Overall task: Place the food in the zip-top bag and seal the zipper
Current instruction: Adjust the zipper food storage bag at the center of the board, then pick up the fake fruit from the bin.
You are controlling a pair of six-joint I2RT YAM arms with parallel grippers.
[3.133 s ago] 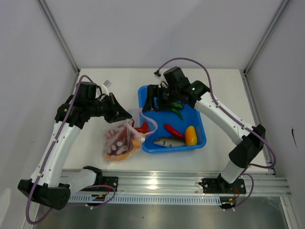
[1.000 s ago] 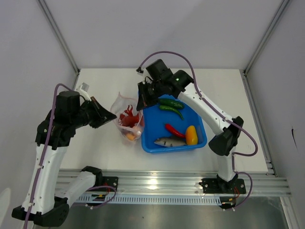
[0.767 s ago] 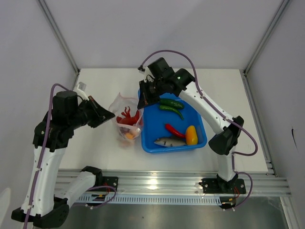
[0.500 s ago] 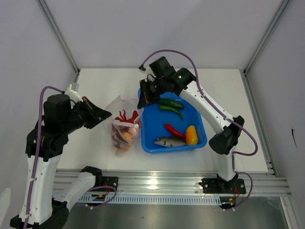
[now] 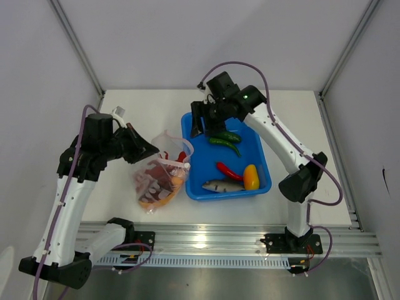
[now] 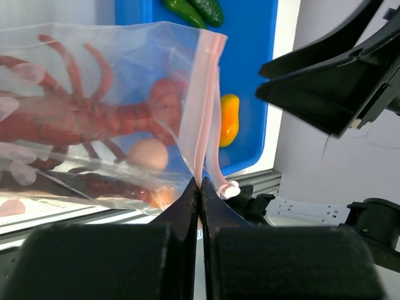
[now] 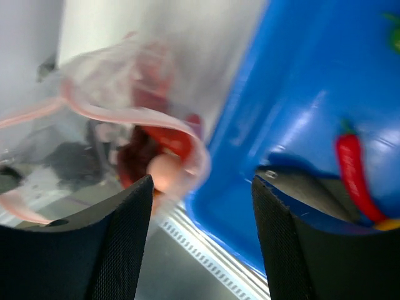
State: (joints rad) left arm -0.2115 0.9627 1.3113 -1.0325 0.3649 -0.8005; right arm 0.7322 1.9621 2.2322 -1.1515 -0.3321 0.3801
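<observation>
Release is showing first in the top view. The right gripper [image 5: 201, 124], shut at the bag's mouth half a second ago, is now standing with its jaws apart and empty, hovering over the upper-left corner of the blue tub [image 5: 257, 150]. The zip-top bag [image 5: 157, 184] is sagging toward the lower left of the frame, hanging only from the left gripper [image 5: 153, 151], which is clamping its mouth edge. I am judging that a load has gone in and the right arm is freeing itself to fetch more. The green cucumbers [image 5: 225, 139], red chili [image 5: 228, 170], yellow pepper [image 5: 250, 177] and grey fish [image 5: 220, 185] are still lying in the tub. The bag's long axis is running from upper right to lower left, with the mouth pointing up-right toward the tub.

In the left wrist view, the left gripper's fingers are pressing fully together on the zipper [image 6: 206, 94], just beside the white slider [image 6: 230, 189]. The strip is climbing almost straight up the frame, and a red lobster [image 6: 81, 115] and pale egg [image 6: 147, 154] are sitting inside the bag.

The right wrist view is blurred. The fingers are spreading wide with nothing between them, the open bag mouth is lying at upper left, and the tub is filling the right.
</observation>
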